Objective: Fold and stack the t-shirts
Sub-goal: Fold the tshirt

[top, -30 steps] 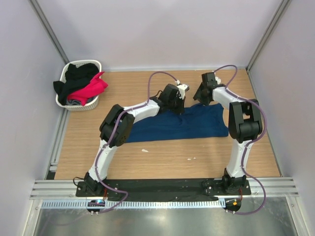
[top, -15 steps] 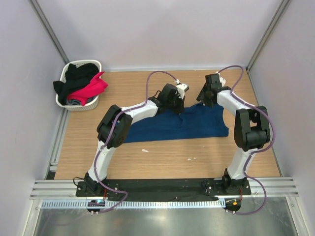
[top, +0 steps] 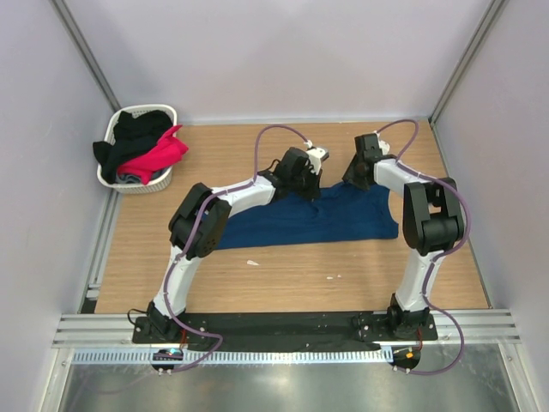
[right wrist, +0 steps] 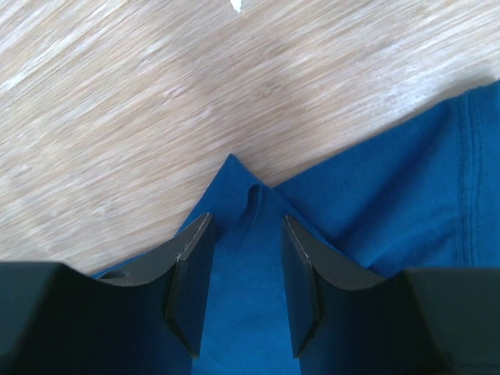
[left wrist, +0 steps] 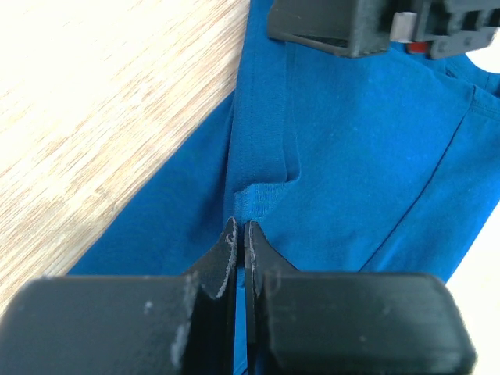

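Observation:
A navy blue t-shirt lies spread across the middle of the wooden table. My left gripper is shut on a fold of its fabric at the far edge, near the shirt's middle. My right gripper stands open at the shirt's far right corner. A pointed tip of blue cloth lies between its fingers, which are apart from it. A bright pink t-shirt and a black one are heaped in the basket. No chest print shows.
The small white woven basket stands at the far left corner of the table. Two small white scraps lie on the wood in front of the shirt. Grey walls close in the table on three sides.
The right arm has shifted and set its gripper at the shirt's far right corner, with the jaws a little narrower. The left gripper has kept its hold and place.

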`<action>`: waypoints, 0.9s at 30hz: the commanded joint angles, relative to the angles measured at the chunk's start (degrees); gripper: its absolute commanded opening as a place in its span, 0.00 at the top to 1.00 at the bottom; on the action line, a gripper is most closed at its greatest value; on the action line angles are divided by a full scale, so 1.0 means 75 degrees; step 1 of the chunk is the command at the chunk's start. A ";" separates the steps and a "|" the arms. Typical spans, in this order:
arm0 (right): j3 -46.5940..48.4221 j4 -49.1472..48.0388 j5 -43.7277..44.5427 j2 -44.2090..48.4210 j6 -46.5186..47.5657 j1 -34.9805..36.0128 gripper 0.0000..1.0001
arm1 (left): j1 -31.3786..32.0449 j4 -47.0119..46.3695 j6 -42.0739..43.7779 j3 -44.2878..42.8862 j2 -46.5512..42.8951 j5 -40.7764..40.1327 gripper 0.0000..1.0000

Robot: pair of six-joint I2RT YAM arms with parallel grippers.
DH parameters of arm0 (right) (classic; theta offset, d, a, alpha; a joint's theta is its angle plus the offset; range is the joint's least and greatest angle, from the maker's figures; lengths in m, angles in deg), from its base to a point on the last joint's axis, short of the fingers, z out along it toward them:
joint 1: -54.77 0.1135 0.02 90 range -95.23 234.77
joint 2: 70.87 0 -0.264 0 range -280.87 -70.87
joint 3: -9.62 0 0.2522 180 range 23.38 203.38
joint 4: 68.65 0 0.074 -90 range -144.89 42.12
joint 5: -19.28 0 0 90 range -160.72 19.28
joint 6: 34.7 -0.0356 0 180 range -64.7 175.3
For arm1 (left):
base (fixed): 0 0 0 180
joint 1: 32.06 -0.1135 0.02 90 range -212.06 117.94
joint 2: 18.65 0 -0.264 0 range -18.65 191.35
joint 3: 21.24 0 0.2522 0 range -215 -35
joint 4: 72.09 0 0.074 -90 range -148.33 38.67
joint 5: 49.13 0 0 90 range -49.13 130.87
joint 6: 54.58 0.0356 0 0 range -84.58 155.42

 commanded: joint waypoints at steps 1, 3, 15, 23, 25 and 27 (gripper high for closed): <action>0.0227 -0.0515 0.0297 -0.0132 0.0115 -0.0068 0.55 | 0.0008 -0.0269 0.0197 0.0120 -0.0568 0.0120 1.00; 0.0274 -0.0527 0.0344 -0.0202 0.0115 -0.0080 0.58 | 0.0008 -0.0234 0.0244 0.0155 -0.0615 0.0097 1.00; 0.0414 -0.0633 0.0696 -0.0074 0.0208 -0.0103 0.99 | 0.0019 -0.0175 0.0315 0.0120 -0.0615 0.0073 1.00; 0.0274 -0.0293 0.0965 0.0652 0.0361 -0.0092 0.99 | 0.0019 -0.0129 0.0280 0.0108 -0.0767 -0.0009 1.00; 0.0146 -0.0153 0.0954 0.0956 0.0349 -0.0092 0.99 | 0.0008 -0.0117 0.0268 0.0132 -0.0837 -0.0021 1.00; 0.0040 -0.0035 0.0919 0.1191 0.0361 -0.0092 0.99 | 0.0019 -0.0093 0.0268 0.0167 -0.0943 -0.0044 1.00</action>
